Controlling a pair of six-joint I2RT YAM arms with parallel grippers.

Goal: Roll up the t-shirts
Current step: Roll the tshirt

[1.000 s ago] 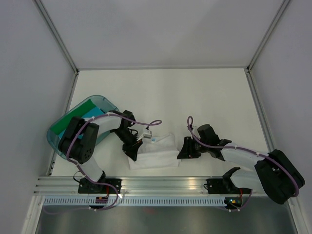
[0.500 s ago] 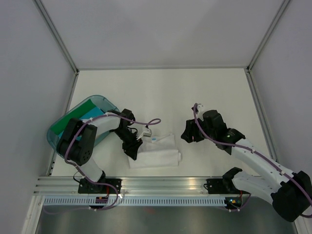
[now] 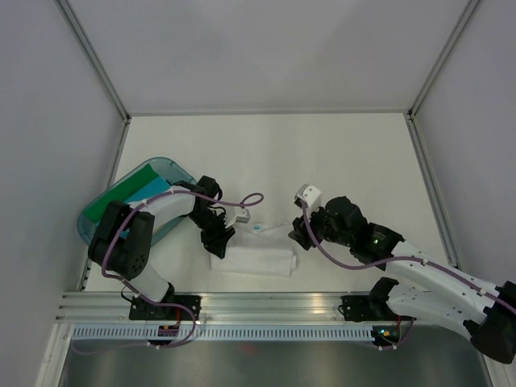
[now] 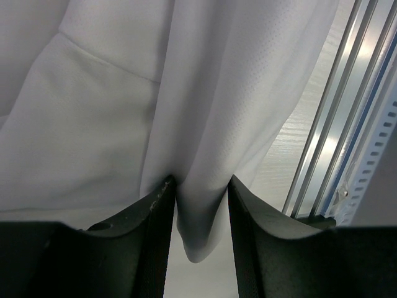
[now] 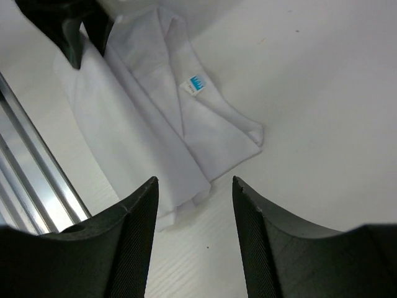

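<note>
Blk & wht arms [image 3: 161,211], purple cables [image 3: 260,196], blk pincer fingers [image 4: 142,242], green LED [image 3: 372,239]

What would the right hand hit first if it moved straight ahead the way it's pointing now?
Most likely the white t-shirt: the open right hand points at its folded end, with nothing between. Depth is unclear, so it might touch the table just beside that edge instead.

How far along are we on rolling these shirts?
Looks done: a green shirt and a light blue shirt lie in the tub. In hand: the white shirt lies folded into a strip on the table, with the left gripper opening around a pinch of one end and the right gripper open near the other end. Left: rolling it up; no roll is started.
</note>
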